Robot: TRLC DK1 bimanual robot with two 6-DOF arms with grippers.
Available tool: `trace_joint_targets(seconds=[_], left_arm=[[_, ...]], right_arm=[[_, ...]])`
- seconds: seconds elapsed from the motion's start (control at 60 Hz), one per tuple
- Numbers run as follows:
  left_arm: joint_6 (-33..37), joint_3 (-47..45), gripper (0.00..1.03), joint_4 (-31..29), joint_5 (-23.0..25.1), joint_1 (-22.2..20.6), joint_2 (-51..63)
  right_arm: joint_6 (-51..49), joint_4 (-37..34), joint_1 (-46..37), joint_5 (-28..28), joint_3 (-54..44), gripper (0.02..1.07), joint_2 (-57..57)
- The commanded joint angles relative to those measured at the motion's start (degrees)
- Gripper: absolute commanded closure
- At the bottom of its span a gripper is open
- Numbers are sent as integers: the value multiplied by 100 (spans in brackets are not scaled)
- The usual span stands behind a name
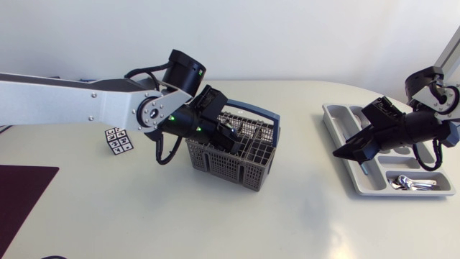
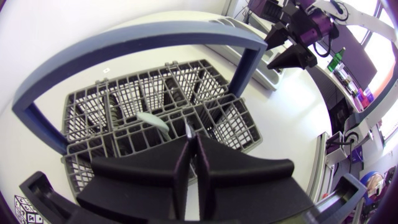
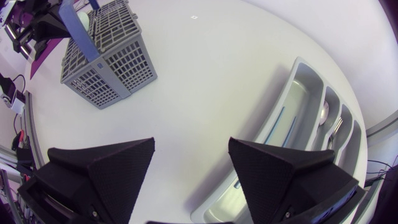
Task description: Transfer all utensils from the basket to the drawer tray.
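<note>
The left tool (image 2: 193, 143) is at the top of the grey cutlery basket (image 1: 223, 165), which stands near the middle of the desk (image 1: 287, 223). Its fingers are pressed almost together on what looks like a thin metal utensil (image 2: 188, 129), though only a sliver shows between them, so the hold is hard to confirm. To do this step well, the lift should go straight up along the compartment walls so the piece does not rake the grid. The wrist should also stay to one side of the blue arched handle (image 2: 124, 46), which stands along the basket's back behind the tool and is the main thing in the way. A second pale utensil (image 2: 152, 119) lies slanted in the compartment just beside the pinched one and could be dragged along, so a slow start is wise. The drawer tray (image 1: 338, 115) sits well apart at the desk's right end, with a few utensils (image 1: 413, 183) already in its near compartment. The right tool (image 3: 191, 143) hovers over the tray's inner edge, spread wide and holding nothing, so it may crowd the drop-off. A marker cube (image 1: 118, 140) and a purple mat (image 1: 21, 191) lie off to the left, clear of the path.
</note>
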Motion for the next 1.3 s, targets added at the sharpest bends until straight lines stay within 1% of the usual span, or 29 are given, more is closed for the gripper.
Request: trace_joint_targets(seconds=[0.0,0.133,0.317,0.683,0.783,0.883,1.0,1.15,1.283], left_arm=[[197,-42,100,17,-64,91,-205],[56,11,100,-27,33,258,-284],[-154,-16,100,-27,604,548,-310],[-488,-42,100,-1,1430,899,-723],[-576,-77,100,25,1579,961,-820],[-620,-156,100,105,1615,1014,-908],[-682,-218,100,184,1843,1110,-1049],[-682,-235,100,201,1922,1119,-1347],[-655,-253,100,219,2124,1110,-1699]], right_arm=[[48,51,65,35,-178,21,-118],[40,42,117,35,-195,21,-214],[31,-10,258,35,-213,21,-346],[-4,-81,847,17,-389,21,-909],[22,-125,996,17,-397,21,-997],[40,-151,1102,17,-406,21,-1067],[31,-204,1234,17,-415,21,-1234],[22,-274,1488,-27,-406,21,-1550],[57,-309,1866,-53,-380,20,-1788]])
